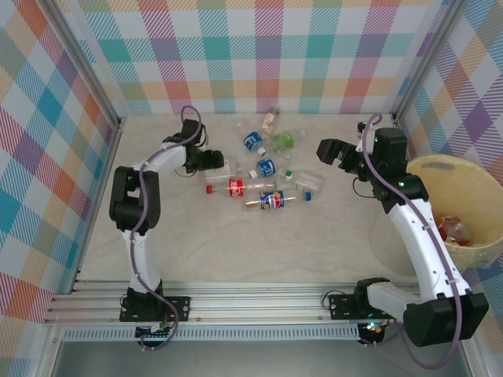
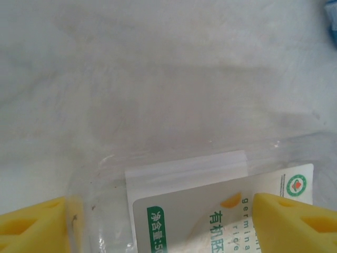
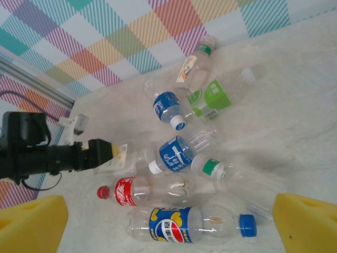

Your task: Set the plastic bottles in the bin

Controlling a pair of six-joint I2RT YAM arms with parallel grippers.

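Left gripper (image 2: 160, 208) straddles a white-labelled bottle (image 2: 184, 179) lying on the table (image 1: 196, 243), crosswise, likely so it won't roll — clamped or not, I cannot tell. Right gripper (image 1: 324, 150) hangs spread wide near the bin (image 1: 440, 159), facing the scattered bottles (image 1: 271, 201).

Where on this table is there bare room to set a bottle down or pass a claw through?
Bare beige tabletop runs wide between the scattered clear plastic bottles and the near rail, and again in the far-left corner beyond the left claw. The middle, between that claw and the right claw, is crowded with bottles lying close together.
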